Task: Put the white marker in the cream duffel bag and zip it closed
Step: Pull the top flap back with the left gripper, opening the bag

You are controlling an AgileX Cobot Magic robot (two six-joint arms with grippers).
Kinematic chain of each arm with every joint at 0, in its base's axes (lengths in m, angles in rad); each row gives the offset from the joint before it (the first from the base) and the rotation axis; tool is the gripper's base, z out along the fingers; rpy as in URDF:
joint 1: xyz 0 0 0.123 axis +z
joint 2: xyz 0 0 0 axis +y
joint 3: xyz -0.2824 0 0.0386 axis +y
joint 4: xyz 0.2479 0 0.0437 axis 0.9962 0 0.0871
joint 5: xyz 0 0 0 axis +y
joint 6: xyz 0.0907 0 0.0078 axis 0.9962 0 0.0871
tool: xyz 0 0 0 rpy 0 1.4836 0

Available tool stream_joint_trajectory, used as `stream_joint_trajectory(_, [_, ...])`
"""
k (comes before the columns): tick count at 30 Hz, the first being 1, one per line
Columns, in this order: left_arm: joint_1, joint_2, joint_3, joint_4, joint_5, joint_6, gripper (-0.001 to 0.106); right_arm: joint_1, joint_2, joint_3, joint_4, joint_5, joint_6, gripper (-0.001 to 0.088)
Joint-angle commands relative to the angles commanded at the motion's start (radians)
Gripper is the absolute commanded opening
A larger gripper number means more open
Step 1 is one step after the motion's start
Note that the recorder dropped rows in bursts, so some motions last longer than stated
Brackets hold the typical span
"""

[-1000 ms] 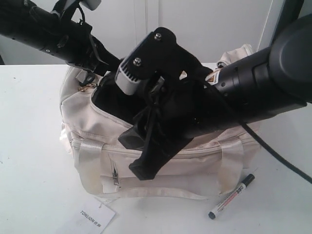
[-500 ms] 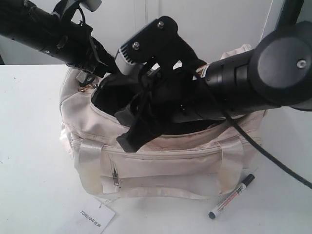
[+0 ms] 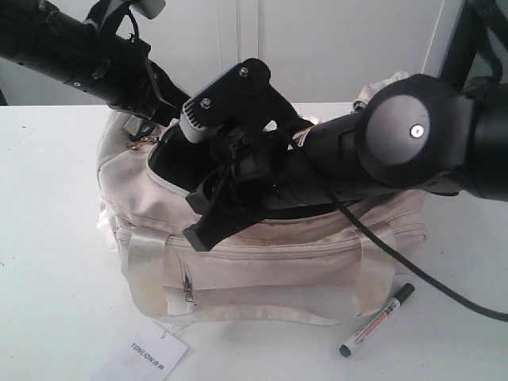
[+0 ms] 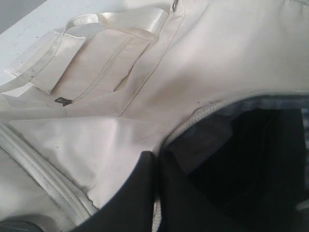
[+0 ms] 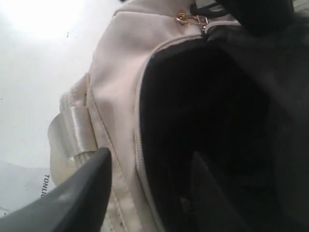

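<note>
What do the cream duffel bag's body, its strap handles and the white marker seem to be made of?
The cream duffel bag: soft matte fabric, creased and sagging. Its strap handles: satin-like ribbon, judging by the sheen. The white marker: probably smooth plastic, with a black cap; too small to be sure.

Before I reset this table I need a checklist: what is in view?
cream duffel bag: one, cream, dark lining, mid-table, zip open
white marker: one, white, black cap, on the table near the bag's front right corner
paper tag: one, white, on the table at the bag's front left
table: one, white, under everything
left claw: one, black, pinching the bag's rim at its left end
right claw: one, black, open, one finger outside the front rim, one over the opening
</note>
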State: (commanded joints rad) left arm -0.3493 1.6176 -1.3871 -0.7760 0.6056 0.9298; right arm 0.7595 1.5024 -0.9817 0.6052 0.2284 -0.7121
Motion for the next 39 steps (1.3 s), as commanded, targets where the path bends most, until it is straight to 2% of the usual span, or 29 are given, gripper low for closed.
stream_joint_trajectory(12, [0.000,0.000,0.000,-0.030,-0.001,0.000,0.000,0.007,0.048,-0.008,0.075,-0.060,0.000,0.0480])
stream_joint_trajectory(23, [0.000,0.000,0.000,-0.030,-0.001,0.000,0.000,0.037,0.079,-0.008,0.078,-0.048,0.002,0.0459])
stream_joint_trajectory(29, [0.000,0.000,0.000,-0.030,-0.001,0.000,0.000,0.037,0.079,-0.008,0.078,-0.048,0.002,0.0285])
stream_joint_trajectory(35, [0.000,0.000,0.000,-0.029,-0.006,0.009,0.000,0.037,0.050,-0.008,0.078,-0.009,0.002,0.0024])
stream_joint_trajectory(36, [0.000,0.000,0.000,-0.029,-0.008,0.009,0.000,0.037,0.040,-0.008,0.078,0.007,0.002,-0.0001])
stream_joint_trajectory(39, [0.000,0.000,0.000,-0.029,-0.013,0.012,0.000,0.037,0.022,-0.008,0.078,0.064,0.002,0.0000])
